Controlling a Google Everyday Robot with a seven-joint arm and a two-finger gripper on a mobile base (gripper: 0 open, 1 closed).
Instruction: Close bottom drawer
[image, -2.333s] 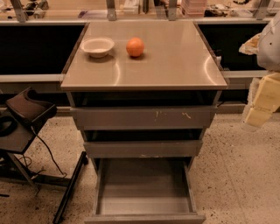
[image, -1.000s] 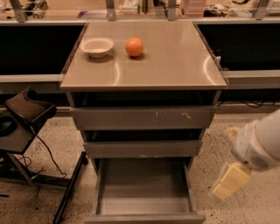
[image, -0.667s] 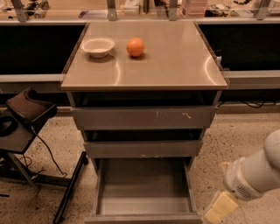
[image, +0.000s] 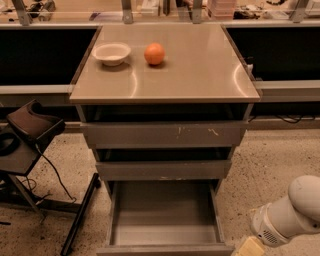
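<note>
The bottom drawer (image: 164, 214) of the grey cabinet is pulled far out. Its smooth grey tray is bare and its plain front (image: 165, 249) lies along the bottom edge of the camera view. My gripper (image: 248, 248) is low at the bottom right, just to the right of the drawer's front right corner, mostly cut off by the frame. Its white arm segment (image: 295, 210) reaches in from the right. Whether the gripper touches the drawer front, I cannot tell.
The top drawer front (image: 165, 134) has yellowish scratches; the middle front (image: 164, 170) sits below it. A white bowl (image: 111, 53) and an orange (image: 154, 53) rest on the cabinet top (image: 200, 70). A dark stand with cables (image: 30, 150) is at the left, on speckled floor.
My arm has dropped from beside the cabinet top at the right to floor level, and moved left toward the drawer's front right corner. The drawer has not moved.
</note>
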